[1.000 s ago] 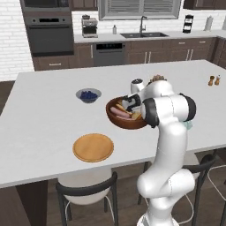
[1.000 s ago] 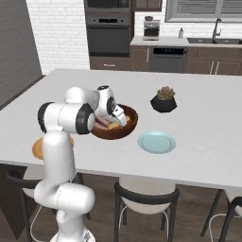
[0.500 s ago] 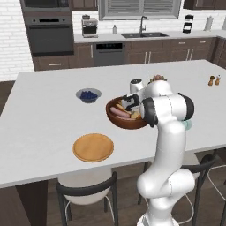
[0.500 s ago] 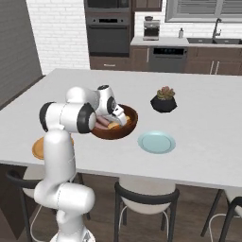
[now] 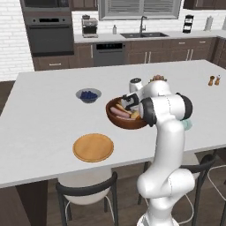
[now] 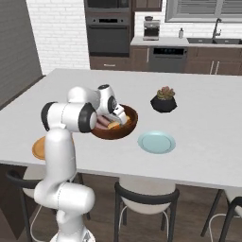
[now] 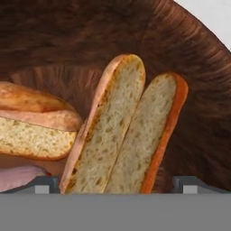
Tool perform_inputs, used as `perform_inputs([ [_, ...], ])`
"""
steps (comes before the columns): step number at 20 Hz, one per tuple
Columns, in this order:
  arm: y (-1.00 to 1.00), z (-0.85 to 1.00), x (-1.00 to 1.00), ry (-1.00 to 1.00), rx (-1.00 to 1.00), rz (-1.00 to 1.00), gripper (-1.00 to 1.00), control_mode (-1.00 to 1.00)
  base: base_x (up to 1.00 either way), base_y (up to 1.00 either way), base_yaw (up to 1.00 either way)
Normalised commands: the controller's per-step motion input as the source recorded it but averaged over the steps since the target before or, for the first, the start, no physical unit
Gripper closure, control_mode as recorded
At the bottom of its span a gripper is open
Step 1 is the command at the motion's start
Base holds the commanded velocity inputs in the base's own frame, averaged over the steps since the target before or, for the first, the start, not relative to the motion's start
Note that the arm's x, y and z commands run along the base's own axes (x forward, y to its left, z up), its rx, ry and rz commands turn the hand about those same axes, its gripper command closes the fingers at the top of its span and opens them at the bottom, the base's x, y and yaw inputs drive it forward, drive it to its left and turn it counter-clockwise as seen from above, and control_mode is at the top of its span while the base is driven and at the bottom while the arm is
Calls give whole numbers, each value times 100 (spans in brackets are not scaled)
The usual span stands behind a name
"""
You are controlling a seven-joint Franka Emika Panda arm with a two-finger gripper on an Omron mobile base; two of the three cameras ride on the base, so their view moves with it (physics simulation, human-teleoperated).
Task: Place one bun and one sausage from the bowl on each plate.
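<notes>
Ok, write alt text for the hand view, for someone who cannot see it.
Close-up from the open gripper into the dark wooden bowl: a split bun lies between the two fingertips, cut side up. A second bun sits to its left, with the pink end of a sausage at the lower left.

Blueberry bowl (image 5: pixel 88 95); plant pot (image 6: pixel 164 99)

Bowl (image 7: pixel 113 40) dark reddish-brown, streaky grain. Buns (image 7: pixel 122 131) golden-brown crust, pale tan speckled crumb. Sausage (image 5: pixel 120 111) smooth pink. Near plate (image 5: pixel 93 147) orange-tan wood rings — other plate (image 6: pixel 156 142) pale blue. Desk (image 5: pixel 48 119) flat light grey.
</notes>
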Motion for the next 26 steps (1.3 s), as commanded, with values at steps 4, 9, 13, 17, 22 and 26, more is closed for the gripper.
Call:
perform_inputs([
  [4,0,-33,5,0,0,-6,-100,-100,0,0,0],
  [9,0,-50,3,2,0,-4,-100,-100,0,0,0],
  [13,0,-36,0,2,-2,0,100,-100,0,0,0],
  [17,-4,1,-3,0,0,0,100,-100,0,0,0],
  [22,3,73,-63,-2,2,3,100,-100,0,0,0],
  [26,3,100,-100,-14,0,12,100,-100,0,0,0],
])
